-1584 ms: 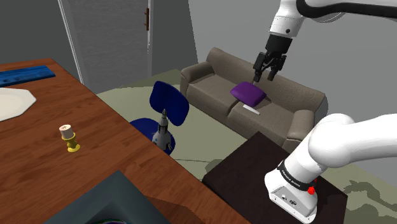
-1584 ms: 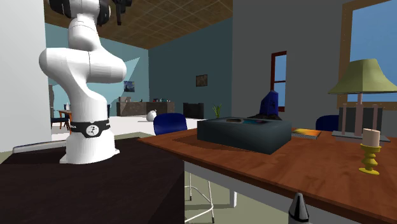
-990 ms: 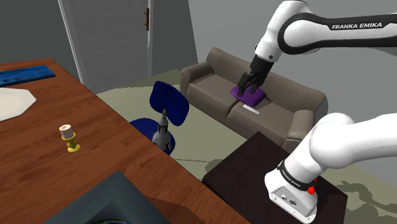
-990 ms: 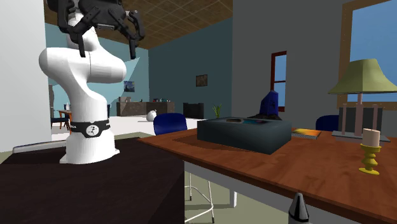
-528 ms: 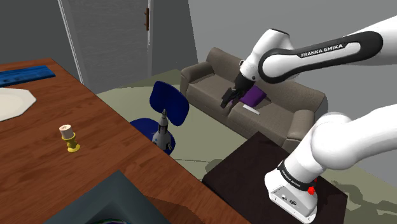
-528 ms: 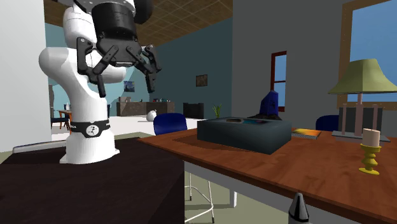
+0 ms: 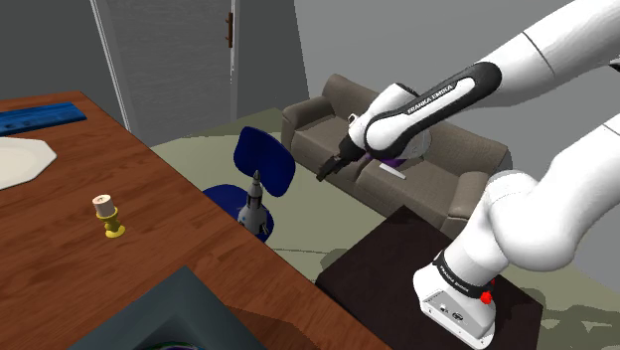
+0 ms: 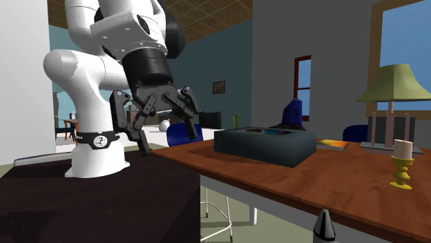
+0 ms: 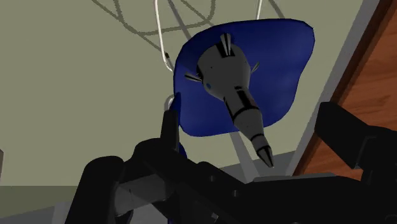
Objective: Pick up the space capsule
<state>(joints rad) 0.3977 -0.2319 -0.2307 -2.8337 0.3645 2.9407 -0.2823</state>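
The space capsule is a grey cone-shaped body with a dark pointed nose and small fins, standing upright on the seat of a blue chair, beside the wooden table. Its dark tip pokes up at the bottom of the second exterior view. My gripper hangs in the air to the shoulder view's right of the capsule, apart from it. The fingers stand spread with nothing between them. In the wrist view the capsule lies ahead of the open gripper, over the blue seat.
A yellow candle holder, a white plate and a blue book lie on the table. A dark box and a lamp also stand there. A sofa with a purple cushion is behind the arm.
The arm has swung down from high above the sofa toward the table edge and the capsule. The fingers have stayed spread.
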